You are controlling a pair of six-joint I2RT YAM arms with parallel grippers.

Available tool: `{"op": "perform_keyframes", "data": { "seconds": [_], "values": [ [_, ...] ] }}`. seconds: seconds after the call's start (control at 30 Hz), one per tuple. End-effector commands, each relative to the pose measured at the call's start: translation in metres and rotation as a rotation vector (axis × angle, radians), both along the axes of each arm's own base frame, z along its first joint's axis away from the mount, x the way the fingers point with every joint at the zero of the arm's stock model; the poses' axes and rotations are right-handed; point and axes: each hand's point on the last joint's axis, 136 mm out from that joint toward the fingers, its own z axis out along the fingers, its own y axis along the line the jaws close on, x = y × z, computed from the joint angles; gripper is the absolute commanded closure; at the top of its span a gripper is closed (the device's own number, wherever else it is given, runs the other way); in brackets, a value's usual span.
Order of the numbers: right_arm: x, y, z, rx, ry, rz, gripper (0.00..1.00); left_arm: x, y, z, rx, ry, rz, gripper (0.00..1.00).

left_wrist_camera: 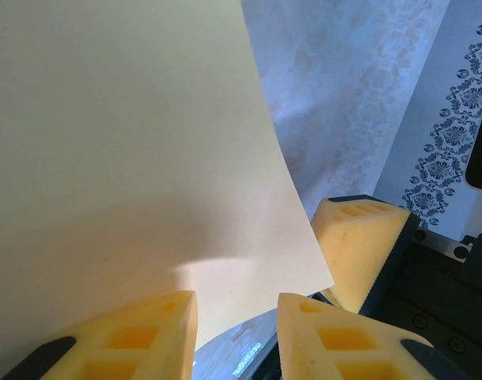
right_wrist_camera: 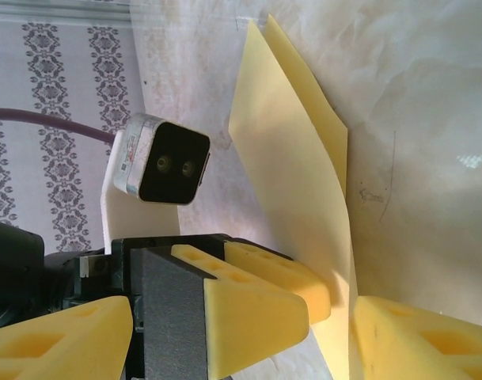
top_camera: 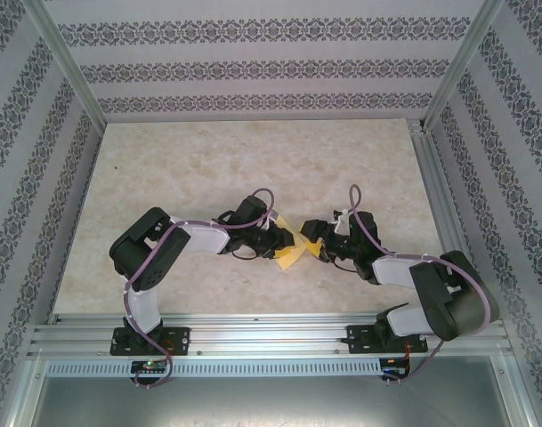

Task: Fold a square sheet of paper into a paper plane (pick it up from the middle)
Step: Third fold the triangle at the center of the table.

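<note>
You're barely starting: thin pale-yellow square sheet of paper [right_wrist_camera: 296,158] carrying one fold, right gripper [right_wrist_camera: 244,305] gaping around it, left gripper [left_wrist_camera: 237,313] slightly parted.

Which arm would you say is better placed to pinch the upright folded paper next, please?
Right, probably: the right gripper is open and straddles the folded paper, though the left gripper sits inside that span too. The left gripper is also open, with the paper's edge beyond its fingertips.
</note>
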Motion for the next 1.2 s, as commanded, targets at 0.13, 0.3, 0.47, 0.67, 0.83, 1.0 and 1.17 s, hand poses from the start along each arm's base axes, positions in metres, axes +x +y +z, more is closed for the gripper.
{"op": "perform_keyframes", "data": {
  "seconds": [0.13,0.3,0.47,0.67,0.83,1.0,1.17],
  "values": [
    [0.008,0.013,0.008,0.012,-0.035,0.027,0.26,0.003,-0.013,0.013,-0.053,-0.054,-0.026,0.55],
    [0.007,0.016,0.005,0.012,-0.026,0.034,0.26,0.003,-0.013,0.014,-0.065,-0.053,-0.019,0.48],
    [0.007,0.019,0.007,0.028,-0.027,0.038,0.25,0.003,-0.015,0.013,-0.074,-0.05,-0.022,0.45],
    [0.013,0.025,0.015,0.046,-0.046,0.047,0.26,0.003,-0.015,0.012,-0.079,-0.044,-0.017,0.45],
    [0.013,0.027,0.016,0.055,-0.043,0.053,0.26,0.005,-0.016,0.014,-0.09,-0.048,-0.006,0.44],
    [0.013,0.03,0.016,0.058,-0.039,0.066,0.25,0.006,-0.017,0.015,-0.094,-0.05,-0.007,0.43],
    [0.012,0.03,0.009,0.05,-0.022,0.064,0.25,0.007,-0.017,0.02,-0.11,-0.068,-0.006,0.41]
  ]
}}
